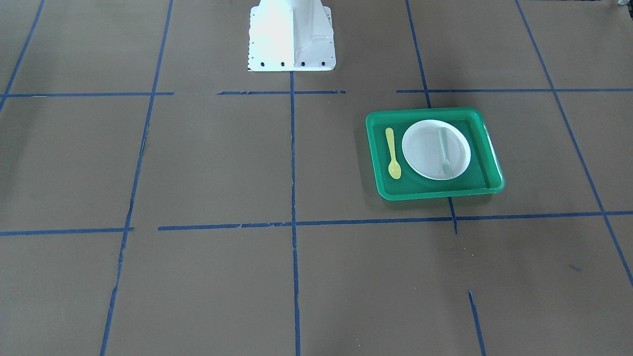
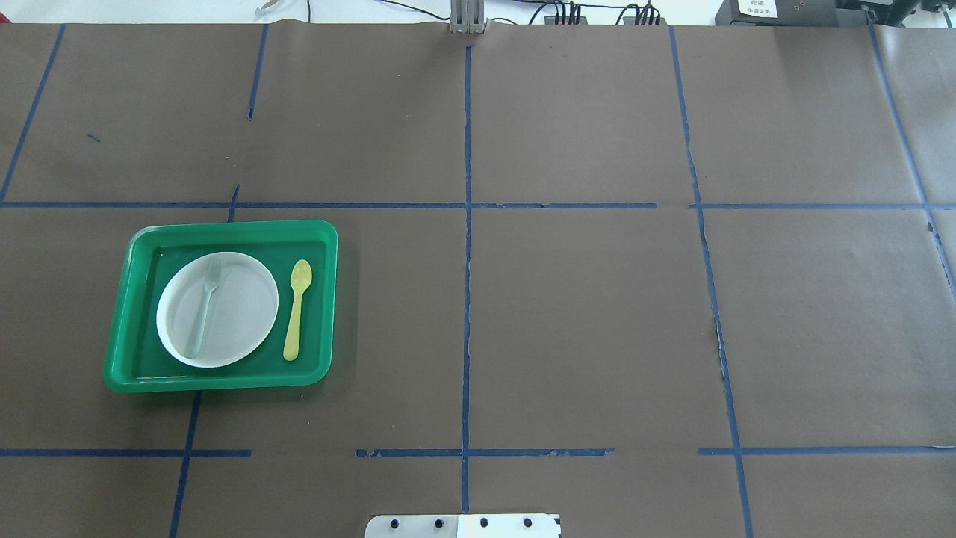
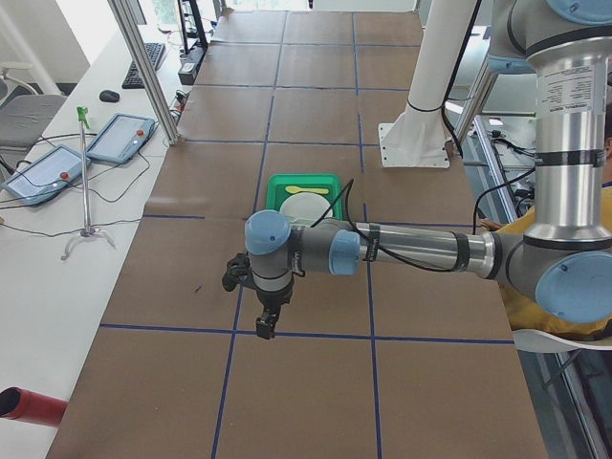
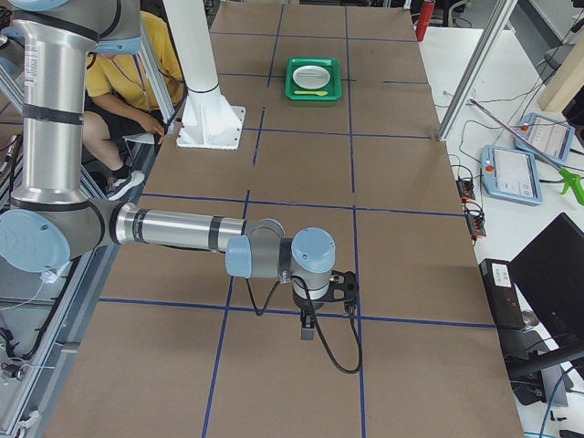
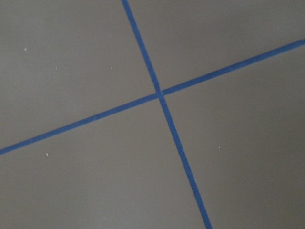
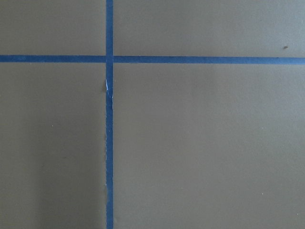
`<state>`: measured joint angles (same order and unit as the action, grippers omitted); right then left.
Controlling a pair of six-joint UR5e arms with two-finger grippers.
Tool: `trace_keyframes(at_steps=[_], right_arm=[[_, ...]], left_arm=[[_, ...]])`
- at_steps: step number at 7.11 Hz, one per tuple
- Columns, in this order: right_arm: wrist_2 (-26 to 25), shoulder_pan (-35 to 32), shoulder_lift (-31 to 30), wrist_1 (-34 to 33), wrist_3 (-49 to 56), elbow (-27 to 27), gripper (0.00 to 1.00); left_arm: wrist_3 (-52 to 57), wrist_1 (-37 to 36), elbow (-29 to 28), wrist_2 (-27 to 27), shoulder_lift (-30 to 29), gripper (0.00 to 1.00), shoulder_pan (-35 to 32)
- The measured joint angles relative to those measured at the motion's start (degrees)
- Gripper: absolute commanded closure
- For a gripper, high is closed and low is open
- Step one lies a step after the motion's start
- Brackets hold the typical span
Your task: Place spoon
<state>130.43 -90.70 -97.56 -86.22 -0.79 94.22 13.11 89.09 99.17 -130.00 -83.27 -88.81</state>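
Observation:
The yellow spoon (image 1: 393,153) lies flat in the green tray (image 1: 435,194), beside the white plate (image 1: 423,148), its bowl pointing away from the robot. In the overhead view the spoon (image 2: 297,308) is right of the plate (image 2: 243,299), in the tray (image 2: 216,382). A pale fork (image 2: 205,302) lies on the plate. The left gripper (image 3: 266,325) shows only in the exterior left view, hanging over the table well short of the tray. The right gripper (image 4: 307,327) shows only in the exterior right view, far from the tray (image 4: 315,94). I cannot tell whether either is open or shut.
The table is covered in brown paper with a grid of blue tape lines (image 2: 467,299). The robot's white base (image 1: 292,37) stands at the table's edge. Both wrist views show only paper and a tape crossing (image 5: 159,94). Operators' tablets (image 3: 120,137) lie beside the table.

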Motion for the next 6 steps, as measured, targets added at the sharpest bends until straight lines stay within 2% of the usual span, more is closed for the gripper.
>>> trace_keyframes(at_steps=[6], right_arm=[[0.0,0.0,0.0,0.0,0.0,0.0,0.0]], left_arm=[[0.3,0.1,-0.1,-0.8,0.8,0.0,-3.2]])
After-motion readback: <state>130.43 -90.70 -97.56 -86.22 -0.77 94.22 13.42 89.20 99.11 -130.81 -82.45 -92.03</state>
